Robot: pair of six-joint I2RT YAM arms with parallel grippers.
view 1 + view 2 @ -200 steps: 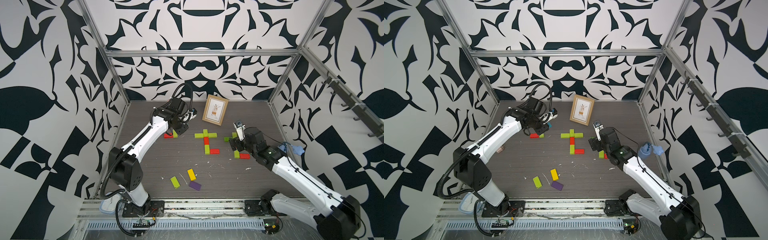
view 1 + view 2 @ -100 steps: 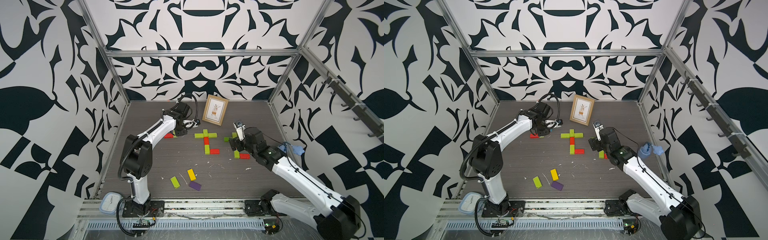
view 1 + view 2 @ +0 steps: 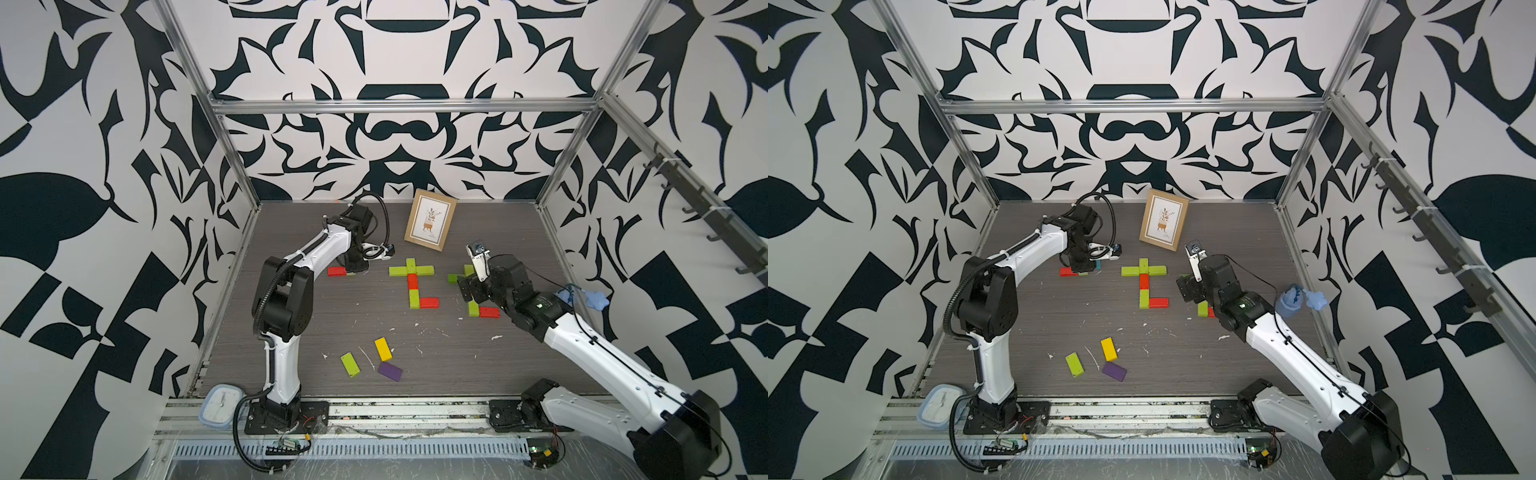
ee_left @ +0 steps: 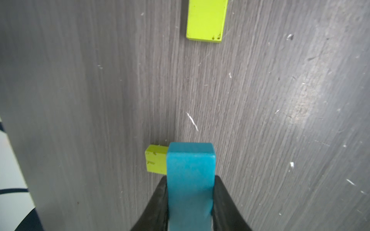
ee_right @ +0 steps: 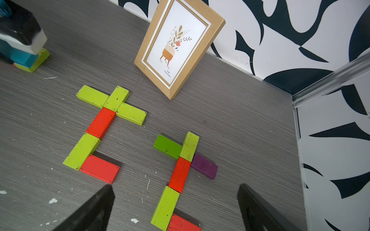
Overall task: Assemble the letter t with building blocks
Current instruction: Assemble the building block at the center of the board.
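Tabletop: grey wood-grain, scuffed; patterned walls around.
Middle t: six flat blocks, four lime and two red.
Loose blocks: three near the front edge — lime, yellow, purple.
Left gripper: at back left, pinching a blue block beside a lime block.
Right gripper: jaws spread wide above a second t.
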